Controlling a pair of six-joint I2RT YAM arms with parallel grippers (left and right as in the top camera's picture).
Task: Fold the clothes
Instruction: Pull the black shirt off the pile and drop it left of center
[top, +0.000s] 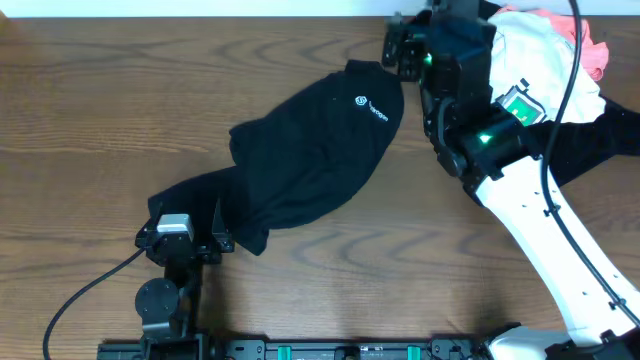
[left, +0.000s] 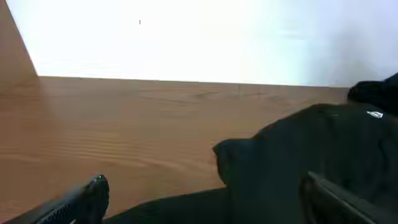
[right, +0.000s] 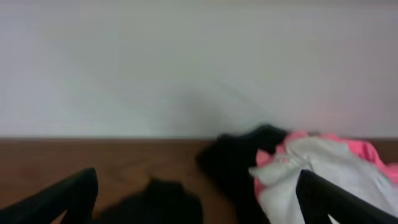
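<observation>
Lying diagonally mid-table, the black garment (top: 310, 150) is spanning both arms. The left gripper (top: 186, 218) and right gripper (top: 395, 48) are hovering at opposite ends, jaws spread wide, probably lining up grabs.

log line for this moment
phase: pre-grasp | black garment: bunched at centre | left gripper: open at its near end | right gripper: open at its far end | white-pink pile: far right
</observation>
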